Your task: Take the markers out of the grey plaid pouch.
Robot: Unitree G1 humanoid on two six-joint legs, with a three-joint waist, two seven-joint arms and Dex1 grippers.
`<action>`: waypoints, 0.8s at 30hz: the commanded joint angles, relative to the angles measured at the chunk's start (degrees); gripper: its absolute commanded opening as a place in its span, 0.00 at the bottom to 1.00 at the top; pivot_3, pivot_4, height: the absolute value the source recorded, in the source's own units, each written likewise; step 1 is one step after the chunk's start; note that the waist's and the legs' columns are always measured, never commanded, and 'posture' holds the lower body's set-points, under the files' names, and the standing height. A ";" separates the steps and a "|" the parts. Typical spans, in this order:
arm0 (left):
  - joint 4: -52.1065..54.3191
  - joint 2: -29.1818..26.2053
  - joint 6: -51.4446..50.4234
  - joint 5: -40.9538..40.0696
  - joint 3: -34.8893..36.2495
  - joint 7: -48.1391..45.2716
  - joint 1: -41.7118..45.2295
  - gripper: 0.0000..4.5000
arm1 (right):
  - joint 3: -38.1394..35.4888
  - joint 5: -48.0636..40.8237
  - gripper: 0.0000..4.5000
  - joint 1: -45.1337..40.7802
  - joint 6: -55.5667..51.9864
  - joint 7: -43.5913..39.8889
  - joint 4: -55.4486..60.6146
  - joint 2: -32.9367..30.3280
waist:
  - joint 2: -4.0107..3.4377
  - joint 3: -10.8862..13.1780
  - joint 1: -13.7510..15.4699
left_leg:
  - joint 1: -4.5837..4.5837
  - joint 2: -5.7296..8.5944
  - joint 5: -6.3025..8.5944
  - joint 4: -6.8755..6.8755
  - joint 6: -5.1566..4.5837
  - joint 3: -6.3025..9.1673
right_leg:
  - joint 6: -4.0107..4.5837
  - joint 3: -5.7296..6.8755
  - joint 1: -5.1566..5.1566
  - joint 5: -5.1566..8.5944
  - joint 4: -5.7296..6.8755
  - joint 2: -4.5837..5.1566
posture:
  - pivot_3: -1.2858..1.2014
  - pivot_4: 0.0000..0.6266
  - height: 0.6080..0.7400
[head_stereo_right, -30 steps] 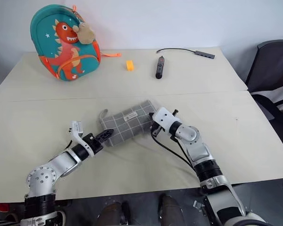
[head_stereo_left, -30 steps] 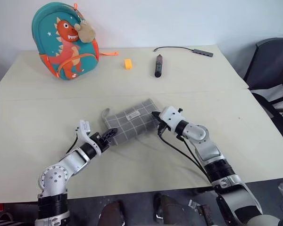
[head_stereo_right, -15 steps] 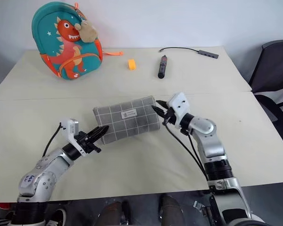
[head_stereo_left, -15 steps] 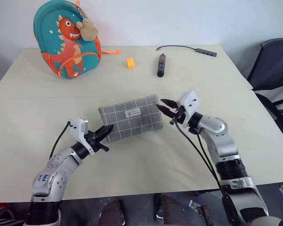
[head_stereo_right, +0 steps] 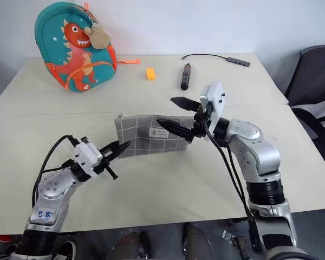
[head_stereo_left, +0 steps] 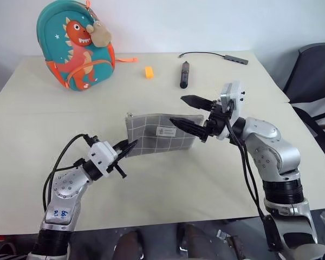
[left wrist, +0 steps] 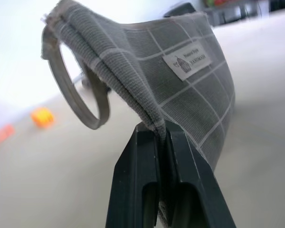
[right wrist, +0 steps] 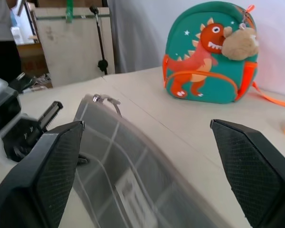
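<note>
The grey plaid pouch [head_stereo_left: 157,132] stands up on its long edge, raised off the table, label facing me. My left gripper [head_stereo_left: 129,147] is shut on its lower left corner; the left wrist view shows the fingers [left wrist: 152,156] pinching the fabric edge below the loop pull [left wrist: 76,90]. My right gripper [head_stereo_left: 177,110] is open wide at the pouch's right end, one finger in front of the fabric and the other above its top edge, with no grip. In the right wrist view the pouch [right wrist: 123,175] lies between the spread fingers [right wrist: 52,161]. The markers are hidden.
A teal dinosaur backpack [head_stereo_left: 76,46] stands at the back left. A small orange block [head_stereo_left: 148,72], a thick black stick [head_stereo_left: 183,74] and a cable with an adapter [head_stereo_left: 227,57] lie along the back. A black chair [head_stereo_left: 314,81] stands beyond the right edge.
My left gripper has rolled and risen, tipping the pouch from flat up onto its edge. My right gripper let go of the pouch's right end, opened wide and rose.
</note>
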State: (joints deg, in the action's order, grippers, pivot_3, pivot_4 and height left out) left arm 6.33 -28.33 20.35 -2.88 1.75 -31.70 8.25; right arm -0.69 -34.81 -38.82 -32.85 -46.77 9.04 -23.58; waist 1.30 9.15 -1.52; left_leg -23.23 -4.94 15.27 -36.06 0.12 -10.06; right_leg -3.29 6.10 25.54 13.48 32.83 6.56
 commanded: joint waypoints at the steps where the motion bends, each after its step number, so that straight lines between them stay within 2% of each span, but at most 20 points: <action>1: -1.81 -1.96 9.09 8.50 -0.81 2.67 1.35 0.00 | -0.46 -1.22 1.00 -1.32 -1.63 2.23 2.39 0.96 | 0.01 -0.01 -0.01 | 0.00 -0.03 0.00 0.00 0.00 0.00 | 0.00 0.00 0.00 0.00 -0.01 0.00 | 0.52 0.24 1.00; 7: -1.68 -3.23 15.96 17.61 -0.36 8.24 2.00 0.00 | 0.36 -2.21 1.00 -1.52 -5.57 3.53 3.95 1.30 | 0.01 -0.01 -0.01 | -0.02 0.01 0.09 0.04 -0.09 -0.07 | -0.22 0.02 0.04 -0.13 0.04 -0.01 | 0.52 0.24 1.00; 10: -2.41 -4.07 18.46 20.80 -1.26 9.59 1.45 0.00 | 0.25 -5.76 1.00 -1.74 -10.73 3.53 5.81 1.21 | 0.01 -0.01 -0.02 | -0.02 0.02 0.12 0.02 -0.13 -0.08 | -0.33 0.03 0.04 -0.19 0.04 0.00 | 0.52 0.24 1.00; 12: -2.28 -3.99 18.09 17.65 -3.34 7.49 0.69 0.00 | 0.49 -7.64 1.00 -1.86 -14.38 3.67 7.33 0.40 | 0.01 -0.01 -0.02 | -0.02 0.01 0.13 0.01 -0.14 -0.08 | -0.32 0.02 0.03 -0.19 0.04 0.00 | 0.52 0.24 1.00; 15: 1.21 -2.21 14.76 7.03 -6.88 3.58 -2.37 0.00 | -0.40 -11.98 1.00 -1.93 -18.10 1.93 10.63 -1.29 | -0.01 0.00 -0.04 | -0.02 -0.02 0.13 0.00 -0.15 -0.08 | -0.25 -0.01 0.02 -0.15 0.02 0.02 | 0.52 0.24 1.00; 18: 0.91 -1.95 11.70 3.33 -2.33 5.28 -2.39 0.00 | -1.71 -11.71 1.00 -1.66 -17.44 2.73 10.59 -2.42 | 0.03 -0.01 0.10 | -0.02 -0.02 0.14 0.00 -0.16 -0.06 | -0.13 0.00 0.01 -0.08 0.00 0.05 | 0.52 0.24 1.00; 21: -2.99 -3.03 9.49 -0.14 3.80 7.35 2.64 0.00 | -1.18 -7.26 1.00 -1.63 -12.15 2.87 7.40 -2.57 | 0.03 0.01 0.06 | -0.03 -0.05 0.11 -0.08 -0.16 -0.04 | -0.09 0.02 0.01 -0.06 0.02 -0.04 | 0.52 0.24 1.00; 24: -5.27 -3.38 9.11 -0.69 5.96 7.62 6.85 0.00 | -0.57 -5.10 1.00 -1.97 -8.68 3.19 5.25 -1.44 | 0.03 0.02 0.02 | -0.03 -0.05 0.03 -0.10 -0.16 -0.04 | -0.01 0.02 -0.03 -0.09 -0.08 -0.13 | 0.52 0.24 1.00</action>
State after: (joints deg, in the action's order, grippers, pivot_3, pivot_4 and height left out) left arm 0.65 -31.94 29.11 -2.01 6.37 -25.12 13.79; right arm -0.43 -40.80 -39.85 -44.17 -43.67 14.15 -25.55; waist 1.33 9.16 -1.50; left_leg -23.25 -4.99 15.29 -36.15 -0.06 -10.11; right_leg -3.29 6.11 25.50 13.38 32.73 6.44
